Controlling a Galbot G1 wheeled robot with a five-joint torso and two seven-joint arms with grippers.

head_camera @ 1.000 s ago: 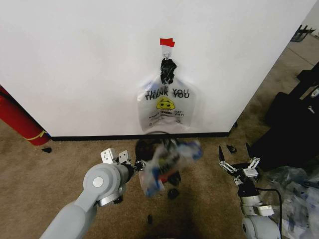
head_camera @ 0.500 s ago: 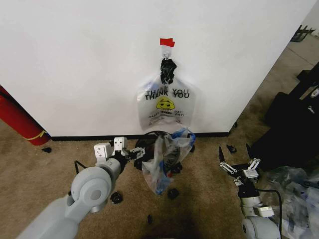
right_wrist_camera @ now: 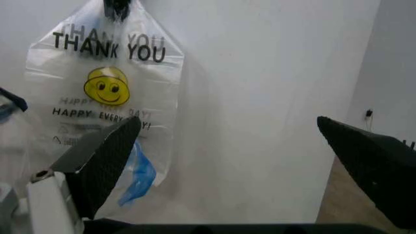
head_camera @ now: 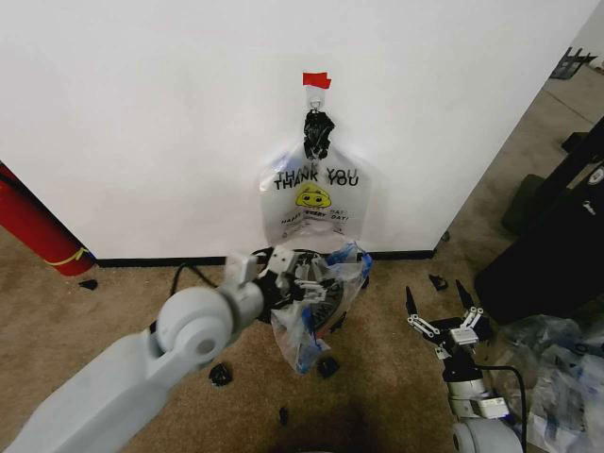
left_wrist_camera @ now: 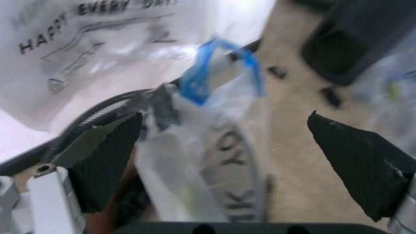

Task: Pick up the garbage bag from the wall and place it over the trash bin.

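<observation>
Item: garbage bag [head_camera: 316, 307], thin clear plastic w/ blue patches, draped over near rim of trash bin [head_camera: 311, 269], hanging down bin's 6 o'clock side, mouth only partly over opening.
L gripper [head_camera: 304, 280]: at bin rim, jaws spread wide; bag sat between fingers, not pinched.
R gripper [head_camera: 444, 316]: idle at 4 o'clock of bin, fingers splayed, empty.
Wall [head_camera: 142, 123]: THANK YOU bag [head_camera: 313, 203] on hook at bin's 12 o'clock.
Risk: bag looked likely to slide off rim; unheld film, most of it outside.
</observation>
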